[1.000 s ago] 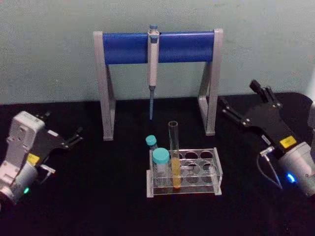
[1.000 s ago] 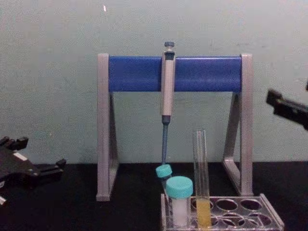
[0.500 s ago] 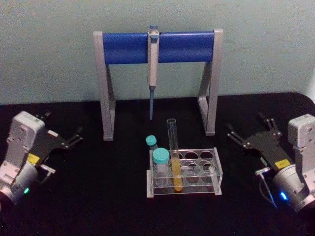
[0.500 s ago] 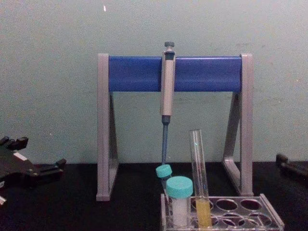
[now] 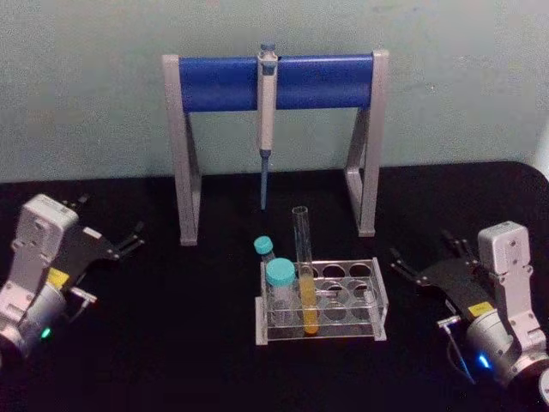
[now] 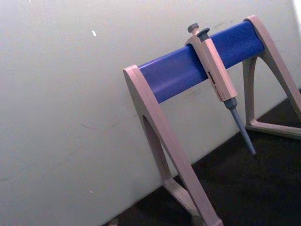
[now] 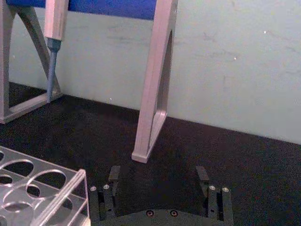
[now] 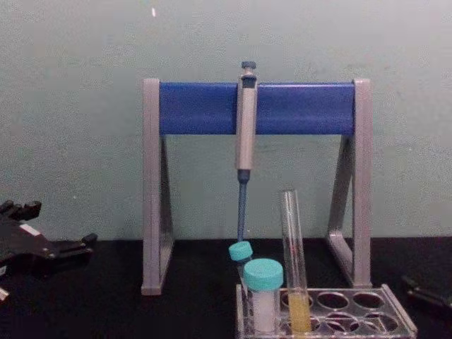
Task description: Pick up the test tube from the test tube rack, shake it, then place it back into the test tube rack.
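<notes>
Glass test tube (image 5: 303, 266) stands upright in the test tube rack (image 5: 375, 296), long axis vertical. Right end effector (image 5: 424, 262) sits low beside the rack's right end, fingers apart, nearer than the parked left end effector (image 5: 129, 239), also apart.

left pincer (image 5: 133, 236) parked far left; right pincer (image 5: 420, 262) low at right, fingers spread.

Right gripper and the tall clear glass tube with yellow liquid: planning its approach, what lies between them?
In the head view, between the right gripper and the tube are the clear plastic rack's empty holes and bare black table.
</notes>
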Robot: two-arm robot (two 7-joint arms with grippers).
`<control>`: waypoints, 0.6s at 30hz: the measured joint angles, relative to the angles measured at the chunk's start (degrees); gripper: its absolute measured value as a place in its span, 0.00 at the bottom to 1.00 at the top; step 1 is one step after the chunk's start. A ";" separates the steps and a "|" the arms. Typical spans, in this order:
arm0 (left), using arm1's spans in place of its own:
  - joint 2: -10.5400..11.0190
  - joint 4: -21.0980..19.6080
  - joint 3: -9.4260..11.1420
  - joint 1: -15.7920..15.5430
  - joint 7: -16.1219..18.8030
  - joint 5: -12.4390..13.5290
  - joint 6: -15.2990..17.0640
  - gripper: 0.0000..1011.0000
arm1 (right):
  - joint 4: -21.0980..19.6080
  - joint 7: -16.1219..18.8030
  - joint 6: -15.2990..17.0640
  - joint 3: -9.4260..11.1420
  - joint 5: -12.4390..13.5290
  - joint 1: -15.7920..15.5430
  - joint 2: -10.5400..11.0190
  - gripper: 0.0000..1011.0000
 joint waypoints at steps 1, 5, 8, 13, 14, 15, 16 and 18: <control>0.00 0.00 0.00 0.00 0.00 0.00 0.00 0.99 | 0.12 0.06 0.08 0.05 -0.11 0.02 -0.09 0.99; 0.00 0.00 0.00 0.00 0.00 0.00 0.00 0.99 | 0.18 0.12 0.15 0.08 -0.15 0.03 -0.11 0.99; 0.00 0.00 0.00 0.00 0.00 0.00 0.00 0.99 | 0.15 0.12 0.13 0.08 -0.13 0.03 -0.07 0.99; 0.00 0.00 0.00 0.00 0.00 0.00 0.00 0.99 | 0.06 0.12 0.08 0.06 -0.10 0.02 -0.03 0.99; 0.00 0.00 0.00 0.00 0.00 0.00 0.00 0.99 | 0.05 0.12 0.07 0.06 -0.10 0.02 -0.03 0.99; 0.00 0.00 0.00 0.00 0.00 0.00 0.00 0.99 | 0.04 0.12 0.06 0.06 -0.11 0.02 -0.02 0.99; 0.00 0.00 0.00 0.00 0.00 0.00 0.00 0.99 | 0.03 0.12 0.06 0.05 -0.11 0.02 -0.02 0.99; 0.00 0.00 0.00 0.00 0.00 0.00 0.00 0.99 | 0.00 0.11 0.04 0.04 -0.09 0.01 0.00 0.99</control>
